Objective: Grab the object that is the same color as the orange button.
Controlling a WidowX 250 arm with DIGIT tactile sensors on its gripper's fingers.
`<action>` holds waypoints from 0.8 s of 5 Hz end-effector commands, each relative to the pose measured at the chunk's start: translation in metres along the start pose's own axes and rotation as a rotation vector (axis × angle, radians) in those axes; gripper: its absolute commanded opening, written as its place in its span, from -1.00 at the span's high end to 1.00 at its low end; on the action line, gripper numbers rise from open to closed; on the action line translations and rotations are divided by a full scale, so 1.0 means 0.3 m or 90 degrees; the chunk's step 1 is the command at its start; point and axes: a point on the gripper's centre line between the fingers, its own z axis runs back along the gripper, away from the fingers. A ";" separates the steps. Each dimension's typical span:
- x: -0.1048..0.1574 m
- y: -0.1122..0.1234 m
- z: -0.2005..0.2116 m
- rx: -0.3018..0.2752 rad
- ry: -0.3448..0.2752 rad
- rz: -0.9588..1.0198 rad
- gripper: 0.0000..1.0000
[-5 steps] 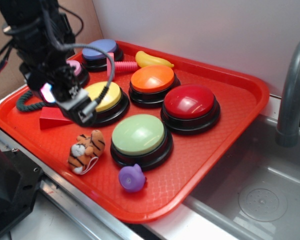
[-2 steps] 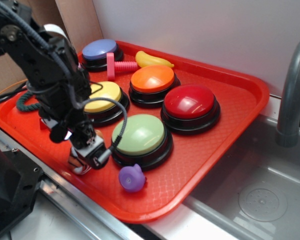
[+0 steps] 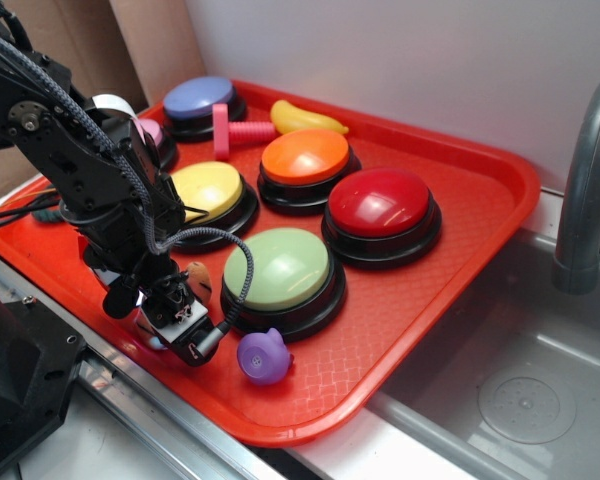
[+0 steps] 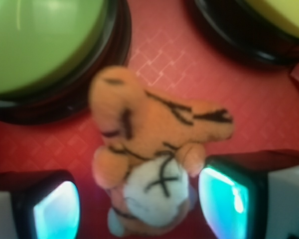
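**Tiger between spread fingers at the tray's near edge**

The gripper (image 3: 173,318) hangs low over the near-left part of the red tray (image 3: 460,250), its fingers spread apart. In the wrist view the plush tiger (image 4: 154,159) lies on the tray floor directly between them: one finger pad (image 4: 55,209) stands to the left of the toy with a clear strip of red tray between, and the other pad (image 4: 222,199) is just beside the tiger's right side, close enough that contact cannot be told from the blur. The toy's white face sits level with the pads, while its orange striped body stretches away from them toward the green button (image 4: 40,40), which is near but apart from it.

From the exterior view, the arm covers most of the tiger (image 3: 197,277); an orange patch shows above the gripper, just left of the green button (image 3: 277,268), and a small bit shows at the gripper's lower left. The purple round toy (image 3: 263,356) lies just to the right of the gripper, on the tray's near side.

The orange button (image 3: 305,158) sits farther back on the tray, well apart from the gripper, with the yellow button (image 3: 205,190) to its left and the red button (image 3: 378,203) to its right.
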 end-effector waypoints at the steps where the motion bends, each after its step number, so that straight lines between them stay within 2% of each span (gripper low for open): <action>1: 0.009 0.008 -0.004 0.008 -0.010 0.017 1.00; 2: 0.013 0.013 0.007 -0.011 0.004 0.028 1.00; 3: 0.035 -0.007 0.043 -0.013 0.048 0.042 1.00; 4: 0.066 0.004 0.120 -0.050 0.078 0.063 1.00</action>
